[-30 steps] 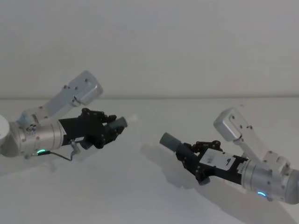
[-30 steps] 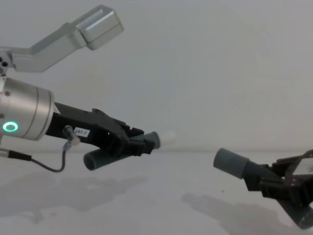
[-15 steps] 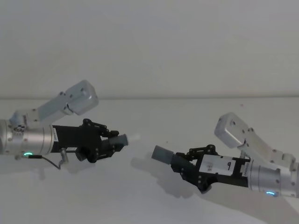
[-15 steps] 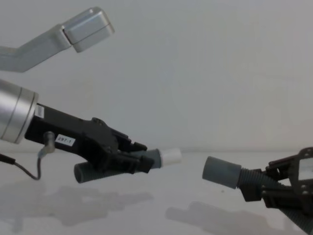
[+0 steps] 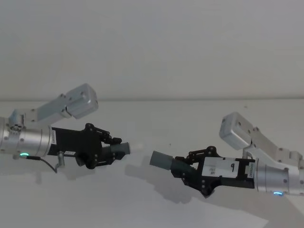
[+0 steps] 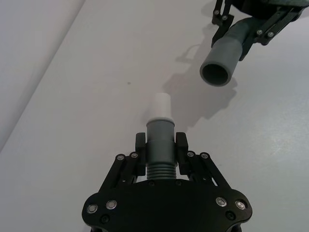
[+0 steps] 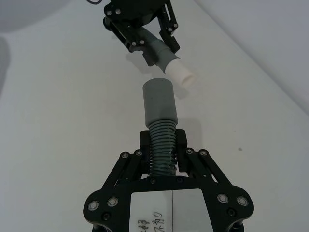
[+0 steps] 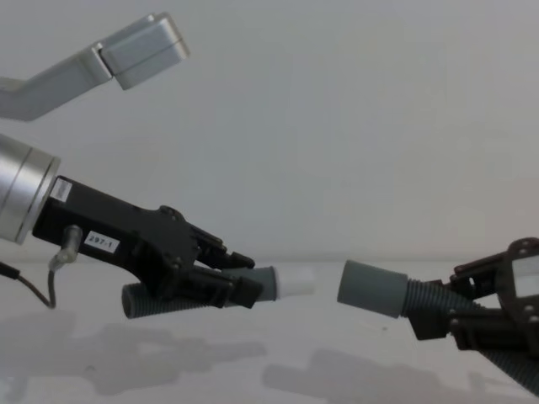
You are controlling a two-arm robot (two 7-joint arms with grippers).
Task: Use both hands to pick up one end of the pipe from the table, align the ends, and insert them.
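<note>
Above the bare white matte table (image 5: 152,199), a ribbed dark grey hose with whitish tip (image 8: 278,282) is clamped in the left black gripper (image 8: 240,282); just apart, a grey socket-cuffed hose (image 8: 370,288) is clamped in the right gripper (image 5: 187,167).

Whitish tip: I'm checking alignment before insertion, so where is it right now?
In the chest view the whitish tip is held just right of centre by the left gripper, facing the socket cuff across a small gap.
</note>
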